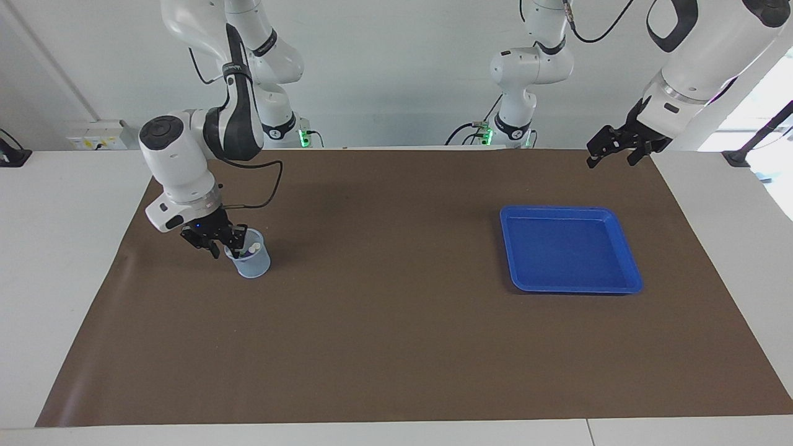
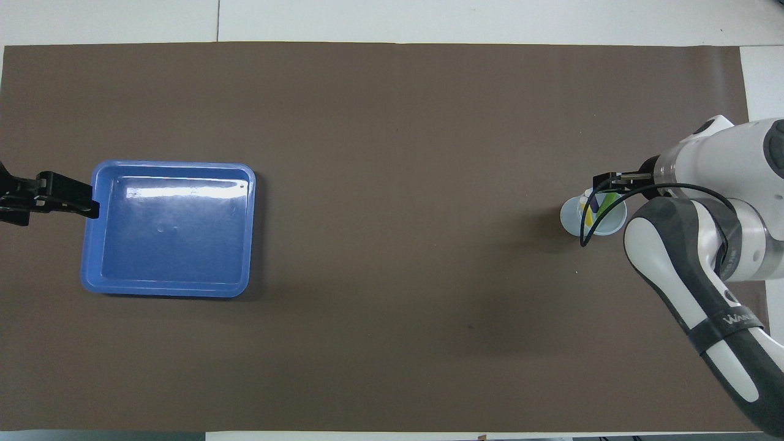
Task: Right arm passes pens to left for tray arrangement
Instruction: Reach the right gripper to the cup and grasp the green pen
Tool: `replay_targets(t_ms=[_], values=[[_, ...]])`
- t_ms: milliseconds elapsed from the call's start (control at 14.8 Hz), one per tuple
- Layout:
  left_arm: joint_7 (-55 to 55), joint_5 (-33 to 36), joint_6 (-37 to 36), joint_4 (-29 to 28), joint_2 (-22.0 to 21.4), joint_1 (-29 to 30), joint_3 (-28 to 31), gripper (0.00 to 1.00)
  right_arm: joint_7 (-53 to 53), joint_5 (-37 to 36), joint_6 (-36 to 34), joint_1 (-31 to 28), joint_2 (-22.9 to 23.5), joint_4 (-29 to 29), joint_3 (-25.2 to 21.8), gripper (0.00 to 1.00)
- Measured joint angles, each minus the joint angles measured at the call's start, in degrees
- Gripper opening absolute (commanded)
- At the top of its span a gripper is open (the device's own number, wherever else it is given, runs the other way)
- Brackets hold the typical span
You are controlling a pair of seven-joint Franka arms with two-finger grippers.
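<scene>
The pens stand in a small translucent pale-blue cup toward the right arm's end of the mat. From overhead I see the yellow pen and the green pen inside the cup. My right gripper is down at the cup's mouth, shut on one pen's top; which colour I cannot tell. The blue tray lies bare toward the left arm's end. My left gripper waits open in the air over the mat's edge by the tray.
A brown mat covers the table's middle, with white table at both ends. The white bases of my two arms, with green lights, stand at the robots' edge.
</scene>
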Motion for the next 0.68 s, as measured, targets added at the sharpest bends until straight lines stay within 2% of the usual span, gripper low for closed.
replay_targets(t_ms=[271, 473, 676], values=[[-0.04, -3.38, 1.88, -4.53, -1.83, 0.97, 0.00, 1.00, -0.01, 0.00, 0.00, 0.46, 0.00, 0.04, 0.12, 0.00], [-1.07, -5.02, 2.04, -5.32, -2.61, 1.10, 0.00, 1.00, -0.01, 0.00, -0.15, 0.56, -0.25, 0.34, 0.12, 0.00], [-3.43, -5.37, 2.12, -5.46, -2.84, 1.08, 0.00, 1.00, -0.01, 0.00, -3.81, 0.57, -1.57, 1.95, 0.11, 0.00]])
